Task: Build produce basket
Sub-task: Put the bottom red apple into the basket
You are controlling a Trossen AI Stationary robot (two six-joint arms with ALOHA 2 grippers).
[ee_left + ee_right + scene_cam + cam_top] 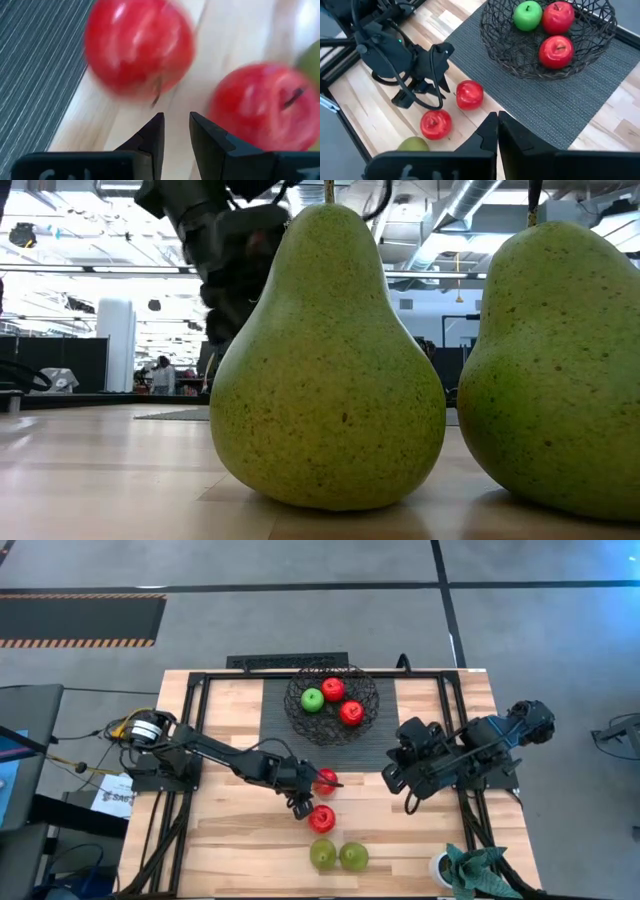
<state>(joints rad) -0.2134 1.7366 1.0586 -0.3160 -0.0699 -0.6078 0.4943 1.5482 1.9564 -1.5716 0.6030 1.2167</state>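
item: left end effector (306,798), low over the tabletop (230,840) between two loose red apples, fingers (152,137) narrow with only a slim gap, holding nothing.
item: upper red apple (326,780), at its 2 o'clock, beside the mat (272,710) edge; lower red apple (322,819) at its 5 o'clock.
item: two pears (337,857), at 6 o'clock of the lower apple, near the front edge.
item: basket (362,718), on the mat at 12 o'clock, holding a green apple (312,699) and two red apples (341,701).
item: right end effector (398,778), waiting well to 3 o'clock, fingers (487,132) nearly together, empty.
step, judged: picking the upper apple. open wide first, centre on it, close across its widest part; round fruit will likely roll if nudged.
views: left wrist view shows the narrow gap and both apples close; the high view gives layout; the low view shows mostly pears, hiding the apples.
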